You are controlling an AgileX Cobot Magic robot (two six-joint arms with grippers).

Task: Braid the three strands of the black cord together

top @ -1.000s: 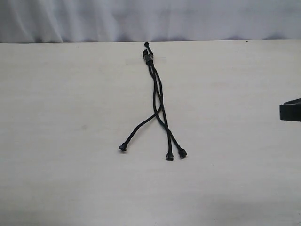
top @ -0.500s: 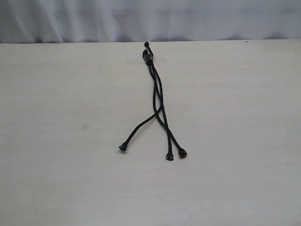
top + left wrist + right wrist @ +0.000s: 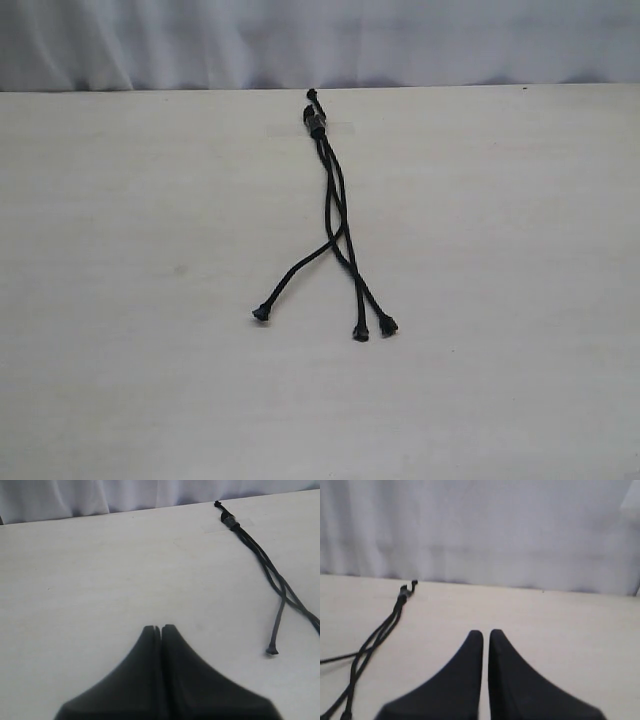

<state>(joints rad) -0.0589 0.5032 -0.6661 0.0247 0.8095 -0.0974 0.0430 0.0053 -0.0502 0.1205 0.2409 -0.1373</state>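
The black cord [image 3: 335,200] lies flat on the pale table, its bound, knotted end [image 3: 315,122] at the far edge. The three strands run towards the near side and cross about halfway down. One tip [image 3: 261,313] splays out left, and two tips [image 3: 360,334] [image 3: 388,326] lie close together. Neither gripper shows in the exterior view. The left wrist view shows my left gripper [image 3: 161,628] shut and empty, well apart from the cord [image 3: 265,565]. My right gripper [image 3: 486,632] holds nothing, its fingers almost touching, with the cord [image 3: 380,632] off to its side.
A strip of clear tape [image 3: 340,128] holds the bound end to the table [image 3: 150,250]. A white curtain [image 3: 320,40] hangs behind the table's far edge.
A black part of the right arm at the right edge of the exterior view one second ago has drawn out of sight. The cord has not moved.
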